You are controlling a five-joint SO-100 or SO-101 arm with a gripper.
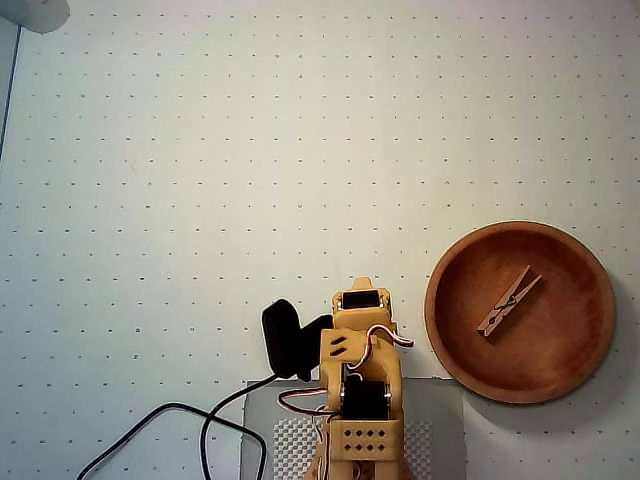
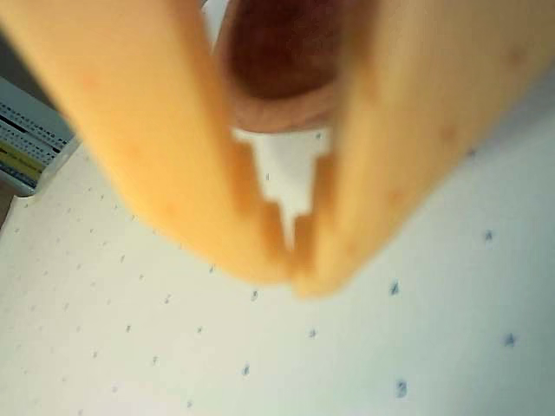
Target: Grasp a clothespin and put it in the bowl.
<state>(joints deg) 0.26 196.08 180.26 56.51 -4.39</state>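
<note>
A small, slim light-tan wooden spring clothespin (image 1: 509,302) is seen in the overhead view lying inside the large round shallow reddish-brown wooden bowl (image 1: 455,335), very slightly left of the bowl's middle and turned on a diagonal, one end toward the upper right and the other toward the lower left. The bowl is set on the white counter (image 1: 250,150), which is marked with a regular grid of small dark dots, at the right side of that view.

The yellow-orange arm (image 1: 362,385) is folded over its base at the bottom centre of the overhead view, just left of the bowl and not touching it. A grey mat (image 1: 440,420) lies under the base, and a black cable (image 1: 180,425) runs off toward the lower left. A black part (image 1: 285,338) sits beside the arm on its left.

In the wrist view the two-finger yellow-orange tool (image 2: 295,260) fills the upper part of the picture, blurred. Its two fingers (image 2: 156,156) are brought together at the tips, with only a narrow stepped slit left higher up, and nothing is held between them. Part of the bowl's reddish-brown surface (image 2: 282,61) is glimpsed behind the fingers. The dotted counter (image 2: 260,364) is seen below.
</note>
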